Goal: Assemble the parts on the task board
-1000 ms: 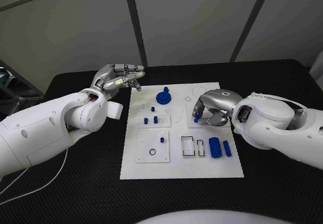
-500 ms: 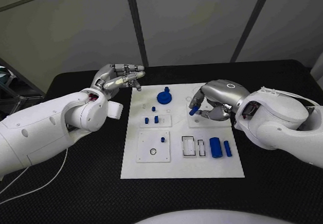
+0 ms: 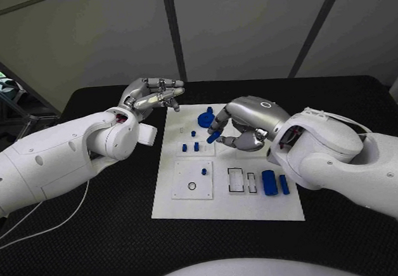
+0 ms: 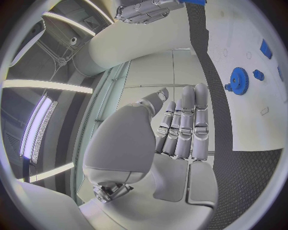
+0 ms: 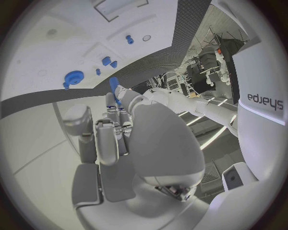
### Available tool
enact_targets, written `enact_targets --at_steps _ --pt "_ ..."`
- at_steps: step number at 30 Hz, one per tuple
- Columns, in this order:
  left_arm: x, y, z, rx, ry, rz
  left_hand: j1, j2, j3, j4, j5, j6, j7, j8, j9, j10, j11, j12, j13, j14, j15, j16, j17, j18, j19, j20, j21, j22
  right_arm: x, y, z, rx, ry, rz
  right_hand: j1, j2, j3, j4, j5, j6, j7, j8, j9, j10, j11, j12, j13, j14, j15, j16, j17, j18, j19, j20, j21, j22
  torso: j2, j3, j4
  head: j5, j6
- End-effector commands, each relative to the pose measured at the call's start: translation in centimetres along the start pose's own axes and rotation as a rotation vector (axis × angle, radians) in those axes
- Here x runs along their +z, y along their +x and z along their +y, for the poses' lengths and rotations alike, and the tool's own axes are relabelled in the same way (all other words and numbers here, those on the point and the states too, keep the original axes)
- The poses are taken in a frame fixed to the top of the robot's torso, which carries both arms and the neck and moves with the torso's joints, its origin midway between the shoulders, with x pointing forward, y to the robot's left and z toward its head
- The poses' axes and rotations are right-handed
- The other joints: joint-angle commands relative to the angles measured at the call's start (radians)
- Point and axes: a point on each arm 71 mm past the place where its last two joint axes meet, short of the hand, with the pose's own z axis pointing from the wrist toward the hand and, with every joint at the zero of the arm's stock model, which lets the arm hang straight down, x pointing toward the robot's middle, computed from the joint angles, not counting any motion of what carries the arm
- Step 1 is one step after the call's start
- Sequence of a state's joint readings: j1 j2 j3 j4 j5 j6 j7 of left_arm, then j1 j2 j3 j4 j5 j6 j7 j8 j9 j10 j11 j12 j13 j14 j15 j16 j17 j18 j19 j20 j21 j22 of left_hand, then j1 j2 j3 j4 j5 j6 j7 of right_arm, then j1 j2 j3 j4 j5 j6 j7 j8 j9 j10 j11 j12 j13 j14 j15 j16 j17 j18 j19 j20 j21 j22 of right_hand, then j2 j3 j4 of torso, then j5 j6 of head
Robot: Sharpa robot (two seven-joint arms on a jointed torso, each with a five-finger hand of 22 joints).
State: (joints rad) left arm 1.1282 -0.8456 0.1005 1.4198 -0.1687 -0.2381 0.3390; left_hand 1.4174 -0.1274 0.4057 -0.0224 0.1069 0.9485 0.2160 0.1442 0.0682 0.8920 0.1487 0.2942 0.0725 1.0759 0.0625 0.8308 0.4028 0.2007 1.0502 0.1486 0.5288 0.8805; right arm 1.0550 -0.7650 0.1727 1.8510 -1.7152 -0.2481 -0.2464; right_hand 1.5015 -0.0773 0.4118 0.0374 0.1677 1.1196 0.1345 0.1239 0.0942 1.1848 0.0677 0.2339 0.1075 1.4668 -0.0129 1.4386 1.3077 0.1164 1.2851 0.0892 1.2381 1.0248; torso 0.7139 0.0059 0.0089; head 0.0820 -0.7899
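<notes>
Black mesh table [image 3: 97, 247] – one white task board [image 3: 226, 206], one toothed blue gear [image 3: 205, 119].
Right hand [image 3: 244, 125] pinches one blue peg [image 3: 215, 137]; left hand [image 3: 154, 93] curled, empty.

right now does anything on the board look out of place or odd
Nothing looks spilled or damaged. The task board lies flat, with its blue parts in place, among them the blue gear near the far edge. One blue part is off the board, pinched in the right hand above it. The left hand holds nothing, beside the board's far corner.

right hand [image 3: 249, 125] covers the task board [image 3: 226, 206] middle right; blue peg [image 3: 215, 137] in its fingers is half hidden.
</notes>
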Motion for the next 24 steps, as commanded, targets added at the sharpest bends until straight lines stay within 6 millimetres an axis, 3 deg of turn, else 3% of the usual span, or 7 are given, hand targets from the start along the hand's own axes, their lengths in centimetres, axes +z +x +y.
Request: enact_targets --at_steps 1,7,10,16,24 --pt "0.1 0.3 -0.1 -0.008 0.006 0.014 0.0 0.012 -0.005 0.001 -0.006 -0.007 -0.003 0.006 0.0 -0.005 0.001 0.007 0.0 -0.006 -0.002 -0.004 -0.001 -0.019 -0.005 0.002 -0.005 -0.001 0.6 1.6 1.1 0.07 -0.056 0.033 -0.014 0.001 0.007 -0.001 0.004 0.006 0.003 0.002 0.001 0.014 -0.004 -0.007 0.001 0.062 -0.003 0.003 0.038 -0.008 0.005 -0.002 0.005 -0.001 0.002 0.0006 0.0035 0.009 -0.004" --pt "0.3 0.5 -0.1 -0.01 0.008 0.018 0.0 0.012 -0.005 0.001 -0.006 -0.007 -0.003 0.006 0.0 -0.005 0.001 0.007 0.0 -0.006 -0.002 -0.004 -0.001 -0.019 -0.005 0.002 -0.005 -0.001 1.1 5.0 2.6 0.114 -0.101 0.118 -0.018 -0.001 0.007 -0.001 0.005 0.004 0.004 0.0 0.001 0.013 -0.003 -0.011 0.001 0.062 -0.003 0.003 0.037 -0.007 0.003 -0.001 0.002 -0.005 0.002 -0.0001 0.0019 0.022 -0.01" --pt "0.3 0.6 -0.1 -0.011 0.008 0.018 0.0 0.012 -0.005 0.001 -0.006 -0.007 -0.003 0.006 0.0 -0.005 0.001 0.007 0.0 -0.006 -0.002 -0.004 -0.001 -0.019 -0.005 0.002 -0.005 -0.001 1.2 6.1 3.0 0.132 -0.115 0.144 -0.018 -0.002 0.008 -0.003 0.008 0.003 0.004 -0.001 0.001 0.013 -0.003 -0.013 0.001 0.062 -0.002 0.003 0.037 -0.007 0.002 -0.001 0.002 -0.005 0.002 0.0015 -0.0004 0.027 -0.015" --pt "0.3 0.4 0.0 -0.009 0.005 0.013 0.0 0.012 -0.005 0.001 -0.006 -0.007 -0.003 0.006 0.0 -0.005 0.001 0.007 0.0 -0.006 -0.002 -0.004 -0.001 -0.019 -0.005 0.002 -0.005 -0.001 1.0 7.8 3.3 0.142 -0.125 0.201 -0.019 -0.002 0.009 -0.004 0.009 0.003 0.005 -0.001 0.0 0.013 -0.003 -0.014 0.001 0.062 -0.002 0.003 0.037 -0.007 0.002 0.0 0.002 -0.005 0.002 0.0013 0.0003 0.03 -0.02" --pt "0.3 0.4 0.0 -0.009 0.006 0.013 0.0 0.012 -0.005 0.001 -0.006 -0.007 -0.003 0.006 0.0 -0.005 0.001 0.007 0.0 -0.006 -0.002 -0.004 -0.001 -0.019 -0.005 0.002 -0.005 -0.001 1.0 8.7 3.1 0.106 -0.123 0.221 -0.019 -0.002 0.009 -0.004 0.01 0.002 0.005 -0.001 0.0 0.013 -0.003 -0.015 0.002 0.063 -0.002 0.005 0.041 -0.007 0.002 0.0 0.003 -0.005 0.002 0.0017 0.0018 0.03 -0.024"
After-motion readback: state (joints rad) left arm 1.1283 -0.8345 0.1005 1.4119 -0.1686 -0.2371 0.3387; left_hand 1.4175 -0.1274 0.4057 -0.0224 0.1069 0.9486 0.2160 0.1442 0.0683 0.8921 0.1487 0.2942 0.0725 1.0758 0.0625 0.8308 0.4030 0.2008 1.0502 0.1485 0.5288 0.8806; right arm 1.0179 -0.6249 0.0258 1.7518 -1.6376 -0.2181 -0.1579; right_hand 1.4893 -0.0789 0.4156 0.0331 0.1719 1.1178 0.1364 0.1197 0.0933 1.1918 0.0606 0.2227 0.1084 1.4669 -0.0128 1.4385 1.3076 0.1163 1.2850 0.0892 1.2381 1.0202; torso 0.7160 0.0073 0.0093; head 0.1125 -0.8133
